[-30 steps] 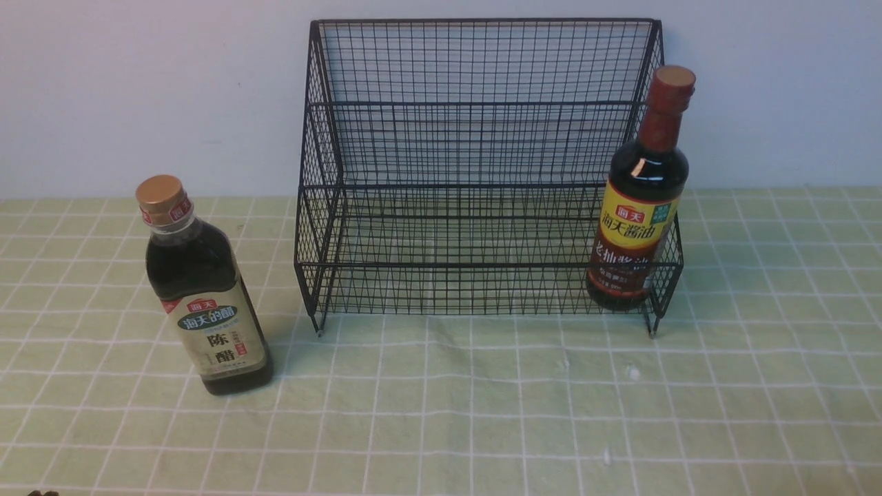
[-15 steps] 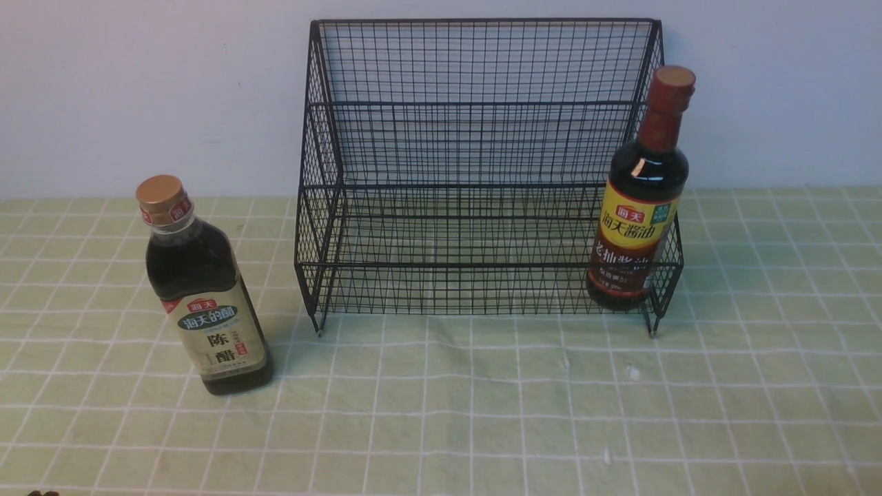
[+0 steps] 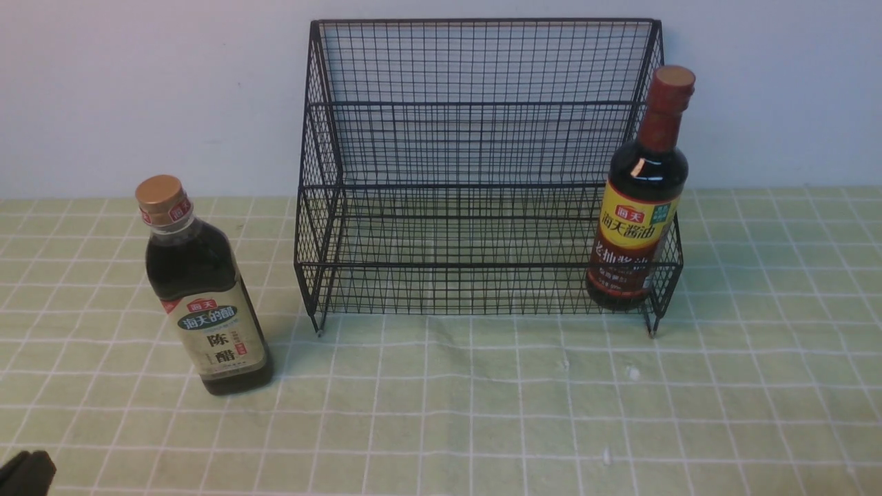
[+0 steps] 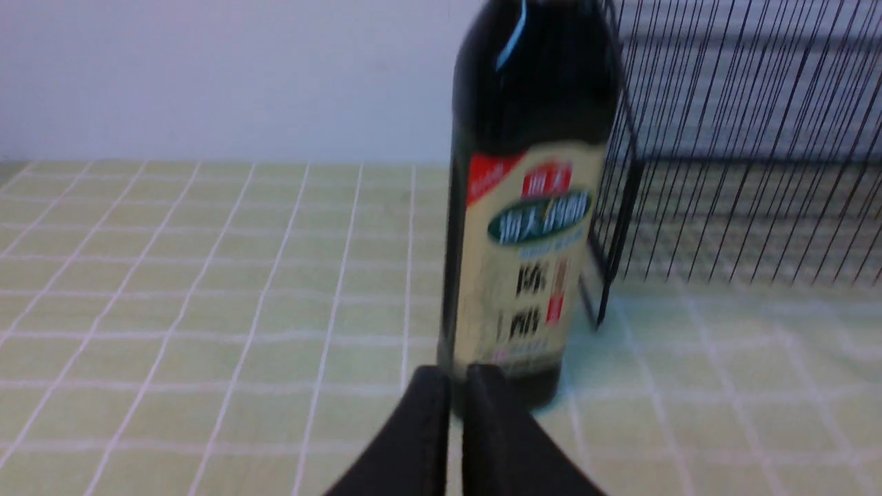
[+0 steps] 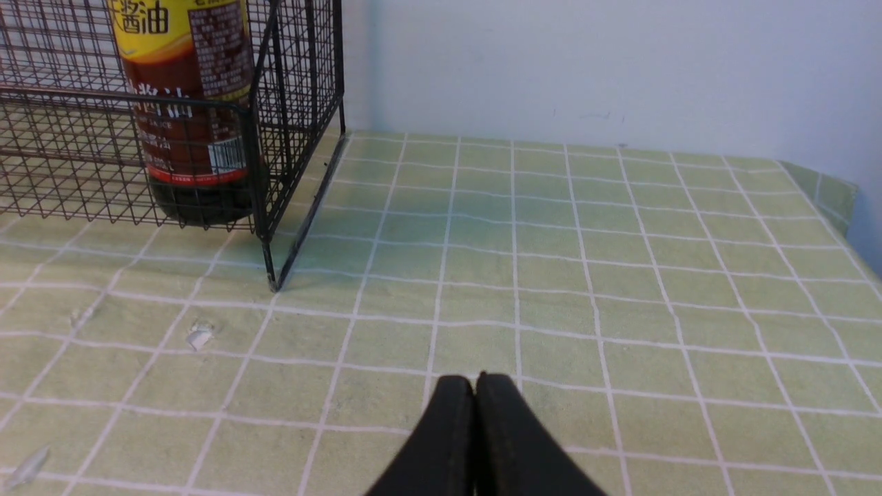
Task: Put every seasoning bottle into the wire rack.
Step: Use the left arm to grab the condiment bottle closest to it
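Observation:
The squarish bottle point(image 3: 207, 303) with gold cap and beige label stands upright on the cloth, left of the black wire rack point(image 3: 475, 138). The taller round bottle point(image 3: 637, 227) with brown-red cap stands upright in the rack's lower tier at its right end. My left gripper point(image 3: 27, 474) shows at the lower left corner, well in front of the squarish bottle. In the left wrist view the left gripper point(image 4: 458, 375) is shut and empty, facing the squarish bottle point(image 4: 527, 241) beside the rack point(image 4: 744, 138). My right gripper point(image 5: 475, 381) is shut and empty over bare cloth, to the right of the rack point(image 5: 69, 138) and the round bottle point(image 5: 193, 138).
A green checked cloth point(image 3: 482, 413) covers the table. A white wall stands right behind the rack. The table's right edge point(image 5: 837, 200) shows in the right wrist view. Small white specks point(image 3: 632, 373) lie on the cloth in front of the rack.
My left gripper has come up into the front view's lower left corner, toward the squarish bottle. The bottles and the rack have not moved.

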